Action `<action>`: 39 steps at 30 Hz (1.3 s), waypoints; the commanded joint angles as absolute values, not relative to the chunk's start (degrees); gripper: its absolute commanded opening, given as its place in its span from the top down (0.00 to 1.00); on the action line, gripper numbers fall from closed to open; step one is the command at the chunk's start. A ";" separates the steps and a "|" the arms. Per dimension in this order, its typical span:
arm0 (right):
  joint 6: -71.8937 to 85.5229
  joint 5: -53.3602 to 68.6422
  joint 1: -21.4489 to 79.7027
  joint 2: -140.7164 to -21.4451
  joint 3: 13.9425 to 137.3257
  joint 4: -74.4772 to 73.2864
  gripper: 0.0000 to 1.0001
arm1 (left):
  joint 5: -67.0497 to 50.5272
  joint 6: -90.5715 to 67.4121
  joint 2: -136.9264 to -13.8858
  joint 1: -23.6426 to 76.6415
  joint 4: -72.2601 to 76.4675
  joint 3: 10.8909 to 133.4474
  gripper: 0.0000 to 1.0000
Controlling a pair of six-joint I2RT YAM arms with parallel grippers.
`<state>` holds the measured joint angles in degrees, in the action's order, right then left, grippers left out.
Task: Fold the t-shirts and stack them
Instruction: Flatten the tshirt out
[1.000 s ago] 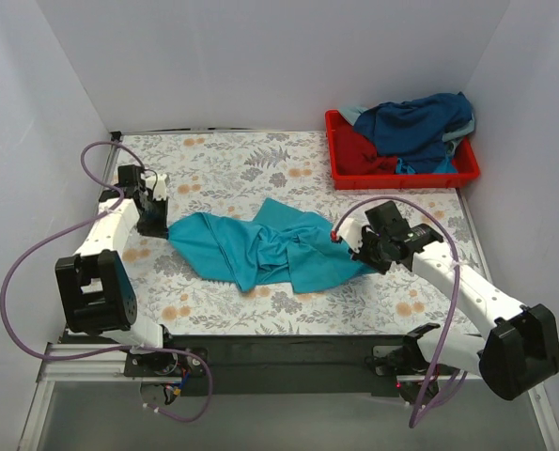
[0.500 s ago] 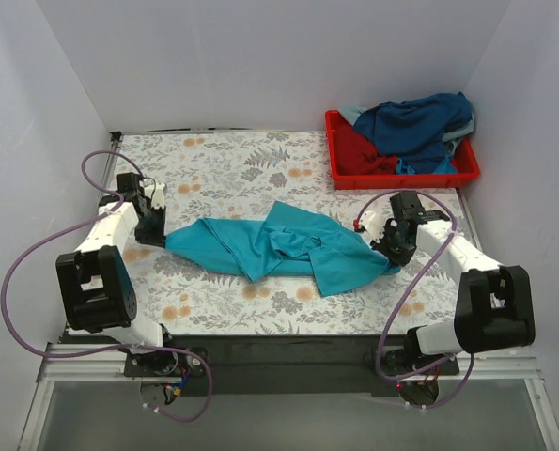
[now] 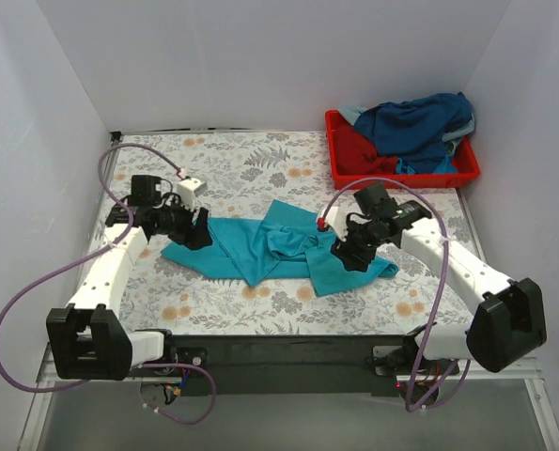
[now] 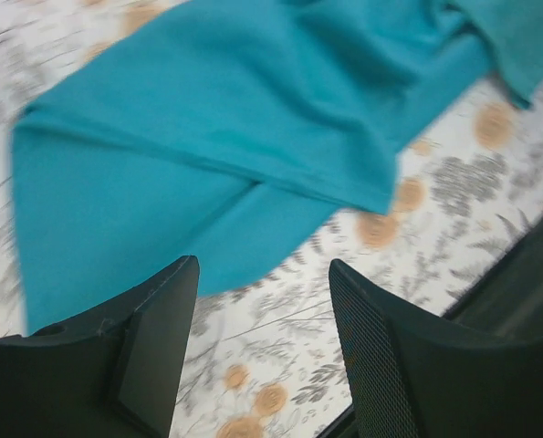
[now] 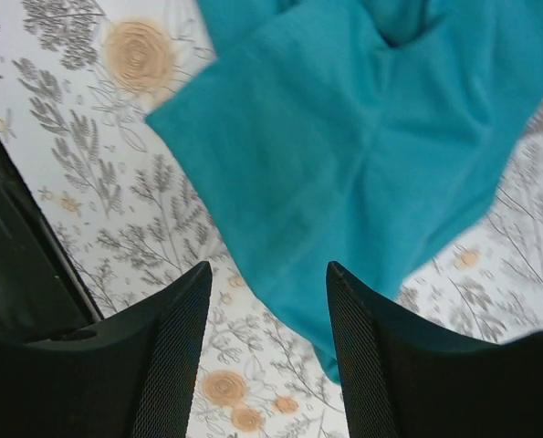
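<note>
A teal-turquoise t-shirt lies crumpled and stretched left to right across the middle of the floral table. My left gripper hovers over its left end, open, with only cloth and table showing beyond its fingers. My right gripper hangs above the shirt's right end, also open, and the teal cloth lies below the gap, untouched. More t-shirts are heaped in the red tray at the back right: a navy one on top, a red one under it, and a bit of teal.
The red plastic tray stands in the back right corner against the white wall. White walls close the table on three sides. A black rail runs along the near edge by the arm bases. Purple cables loop off both arms.
Both grippers were shut on the ends of the teal shirt and now stand open, having let it go. Both arms have swung inward above the shirt, which still lies stretched out.
</note>
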<state>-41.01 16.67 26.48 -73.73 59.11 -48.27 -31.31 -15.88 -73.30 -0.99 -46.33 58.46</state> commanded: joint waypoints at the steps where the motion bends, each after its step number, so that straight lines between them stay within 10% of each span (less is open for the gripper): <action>1: -36.13 20.39 32.50 -77.34 57.84 -46.60 0.41 | -41.04 -12.91 -71.02 5.43 -43.96 53.89 0.42; 33: -25.49 17.58 42.54 -84.55 49.75 -31.64 0.43 | -14.69 0.18 -73.46 40.78 -3.17 27.51 0.49; 39: -25.66 16.17 42.54 -85.16 49.40 -31.55 0.41 | -12.04 -1.85 -74.45 41.31 -3.07 28.30 0.87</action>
<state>-26.20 16.62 42.39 -84.86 49.80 -32.42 -15.33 -1.67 -74.83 40.99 -3.62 27.77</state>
